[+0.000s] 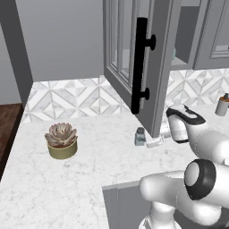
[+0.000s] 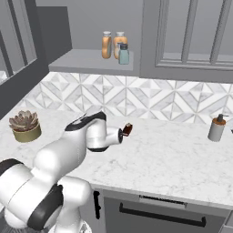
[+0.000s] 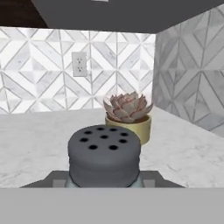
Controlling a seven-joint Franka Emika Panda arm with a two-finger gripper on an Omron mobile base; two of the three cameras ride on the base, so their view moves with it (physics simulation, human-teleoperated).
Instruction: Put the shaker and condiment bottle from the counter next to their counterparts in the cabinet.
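Standing on the marble desk [image 1: 89, 179], the shaker [image 1: 140, 136] sat below the open cabinet [image 1: 154, 53] door, beside the succulent pot [image 1: 61, 141]. Right base view: three bottles [image 2: 114, 46] stood on the cabinet shelf [image 2: 86, 61]; soap dispenser [image 2: 217, 127] stood far right. Hand view: the shaker's perforated dark cap [image 3: 104, 155] sat between the fingers, which looked closed on it.

You are looking at a home kitchen: marble bench [image 2: 182, 159], patterned tile backsplash [image 2: 150, 101], glass-paned wall cabinet [image 1: 134, 53], wall socket [image 3: 79, 64].
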